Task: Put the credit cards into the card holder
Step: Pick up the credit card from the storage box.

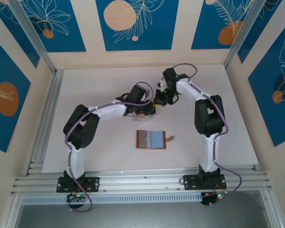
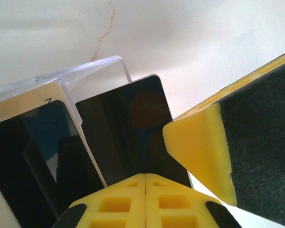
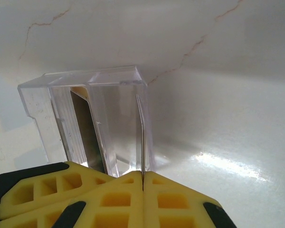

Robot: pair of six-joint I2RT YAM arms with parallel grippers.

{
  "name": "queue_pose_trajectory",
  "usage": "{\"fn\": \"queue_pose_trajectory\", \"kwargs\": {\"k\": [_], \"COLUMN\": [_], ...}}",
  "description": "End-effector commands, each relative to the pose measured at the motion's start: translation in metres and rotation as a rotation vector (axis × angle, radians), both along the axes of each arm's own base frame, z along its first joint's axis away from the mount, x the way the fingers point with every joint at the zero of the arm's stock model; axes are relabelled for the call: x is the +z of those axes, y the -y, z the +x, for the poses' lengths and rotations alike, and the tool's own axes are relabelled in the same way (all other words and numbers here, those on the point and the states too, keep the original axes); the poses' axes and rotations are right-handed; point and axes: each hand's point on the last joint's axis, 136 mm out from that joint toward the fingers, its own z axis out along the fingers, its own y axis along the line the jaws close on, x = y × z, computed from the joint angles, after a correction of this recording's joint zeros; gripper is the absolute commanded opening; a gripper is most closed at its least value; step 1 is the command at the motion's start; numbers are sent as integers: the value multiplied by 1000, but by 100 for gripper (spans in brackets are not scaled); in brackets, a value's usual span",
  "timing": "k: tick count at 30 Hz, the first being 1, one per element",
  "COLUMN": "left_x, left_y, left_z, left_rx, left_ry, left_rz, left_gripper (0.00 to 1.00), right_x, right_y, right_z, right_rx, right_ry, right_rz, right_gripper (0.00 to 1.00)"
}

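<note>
Clamping a black card (image 2: 128, 137) edge-on at mid-frame to lift it from the box (image 3: 99, 95), the right gripper (image 3: 142, 180) meets the left gripper (image 2: 146, 185), closed, seemingly bracing that box.

The thin tan card (image 2: 31, 97) inside the clear plastic box (image 2: 99, 64) bears one small mark, maybe a 7.

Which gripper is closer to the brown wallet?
Left, slightly. The left gripper sits just beyond the brown wallet, at the clear box; the right gripper is farther back, rightward.
</note>
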Motion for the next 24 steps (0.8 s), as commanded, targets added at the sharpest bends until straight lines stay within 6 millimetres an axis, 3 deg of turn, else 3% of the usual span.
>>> {"fn": "queue_pose_trajectory", "kwargs": {"k": [1,7,15,24], "left_x": [-36,-20,19,29], "left_y": [-29,-29,-6,9], "left_z": [-20,-18,-11,-8], "left_rx": [28,25,-14,-23], "left_ry": [-94,-78,-52,-51], "left_rz": [139,113,2,-38], "left_gripper": [6,6,8,8], "right_x": [14,17,14,15], "right_y": [3,0,-5,-5], "right_z": [-17,-18,-19,-18], "right_rx": [24,28,31,25], "right_ry": [-14,-11,-24,-23], "right_rz": [-14,9,38,50], "right_gripper": [5,6,5,5]}}
